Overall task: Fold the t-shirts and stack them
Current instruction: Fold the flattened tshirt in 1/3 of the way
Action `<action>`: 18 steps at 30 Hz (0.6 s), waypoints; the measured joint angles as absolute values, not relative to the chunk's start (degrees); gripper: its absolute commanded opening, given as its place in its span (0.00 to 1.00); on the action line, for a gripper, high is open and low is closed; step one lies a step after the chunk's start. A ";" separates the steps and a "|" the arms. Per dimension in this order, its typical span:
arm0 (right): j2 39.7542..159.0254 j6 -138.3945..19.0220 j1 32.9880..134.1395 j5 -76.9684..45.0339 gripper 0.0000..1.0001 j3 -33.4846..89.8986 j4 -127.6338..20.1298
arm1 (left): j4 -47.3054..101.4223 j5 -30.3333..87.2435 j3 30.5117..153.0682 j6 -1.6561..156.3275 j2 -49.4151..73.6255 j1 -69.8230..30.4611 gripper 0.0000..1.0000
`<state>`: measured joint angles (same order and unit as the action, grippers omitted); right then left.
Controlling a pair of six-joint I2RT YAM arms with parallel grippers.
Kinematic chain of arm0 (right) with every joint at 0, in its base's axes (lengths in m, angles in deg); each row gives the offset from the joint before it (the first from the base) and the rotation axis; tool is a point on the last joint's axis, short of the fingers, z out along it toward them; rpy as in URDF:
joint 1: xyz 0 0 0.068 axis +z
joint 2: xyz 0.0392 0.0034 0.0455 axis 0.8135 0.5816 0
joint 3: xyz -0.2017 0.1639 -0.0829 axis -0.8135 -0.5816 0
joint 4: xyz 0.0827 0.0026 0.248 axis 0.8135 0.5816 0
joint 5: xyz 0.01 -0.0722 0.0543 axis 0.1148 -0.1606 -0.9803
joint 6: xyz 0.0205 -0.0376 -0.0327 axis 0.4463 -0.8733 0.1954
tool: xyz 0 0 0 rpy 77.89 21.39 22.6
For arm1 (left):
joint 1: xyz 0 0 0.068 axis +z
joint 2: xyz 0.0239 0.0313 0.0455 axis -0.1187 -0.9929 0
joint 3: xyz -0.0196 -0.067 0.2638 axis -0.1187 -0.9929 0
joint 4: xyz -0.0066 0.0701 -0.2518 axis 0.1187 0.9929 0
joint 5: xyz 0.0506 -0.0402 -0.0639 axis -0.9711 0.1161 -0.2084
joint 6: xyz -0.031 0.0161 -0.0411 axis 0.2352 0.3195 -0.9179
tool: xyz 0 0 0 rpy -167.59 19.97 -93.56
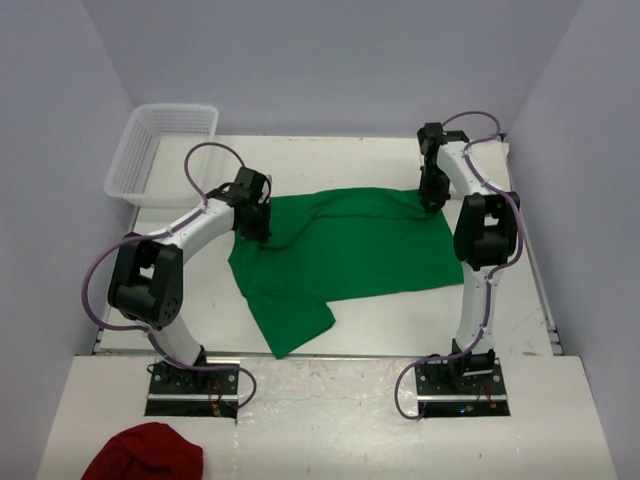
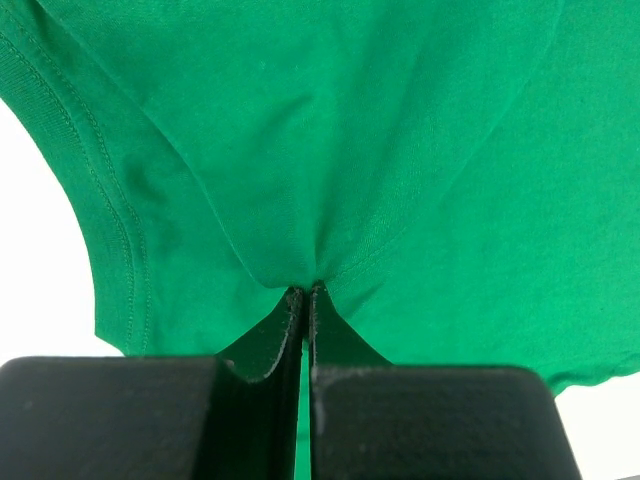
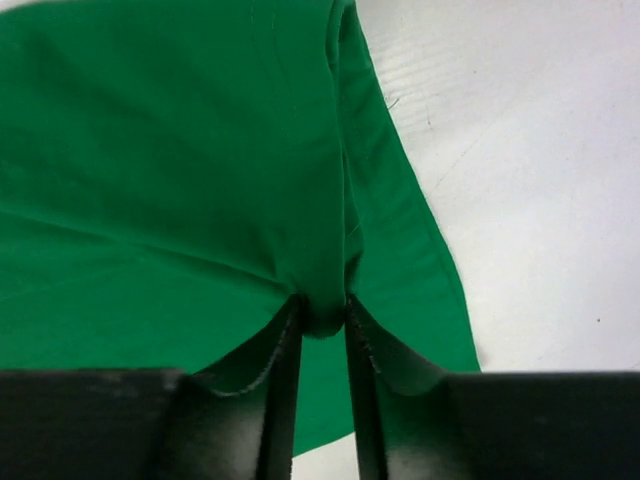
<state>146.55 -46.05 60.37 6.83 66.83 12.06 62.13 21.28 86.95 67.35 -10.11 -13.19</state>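
Open table (image 1: 400, 325) rings the green shirt (image 1: 350, 250) (basket (image 1: 150, 150) blocks far-left corner).

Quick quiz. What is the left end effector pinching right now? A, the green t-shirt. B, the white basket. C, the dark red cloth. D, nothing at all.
A: in the left wrist view, the left end effector has its jaws closed on a bunched fold of the green t-shirt.

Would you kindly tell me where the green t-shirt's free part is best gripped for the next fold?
Probably the tip of the flap of the green t-shirt that juts toward the near edge of the table, coming in from the near side: it lies flat, with bare surface on either side.
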 measured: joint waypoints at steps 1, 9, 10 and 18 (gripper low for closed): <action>146.55 -46.03 60.37 6.66 0.31 66.48 12.04 | 62.29 21.28 86.99 67.44 -10.11 -13.19 0.00; 146.16 -45.66 60.70 6.09 0.75 65.67 11.52 | 63.16 21.30 87.37 67.51 -10.11 -13.19 0.00; 145.86 -45.70 60.83 6.07 0.75 65.67 11.47 | 63.14 21.30 87.37 67.51 -10.11 -13.19 0.00; 139.98 -45.75 63.23 5.10 0.70 62.70 10.51 | 63.95 21.28 87.45 67.86 -9.96 -13.19 0.00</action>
<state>139.98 -45.75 63.23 5.10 62.70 10.51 63.95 21.28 87.45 67.86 -9.96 -13.19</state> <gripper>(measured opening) 0.752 0.008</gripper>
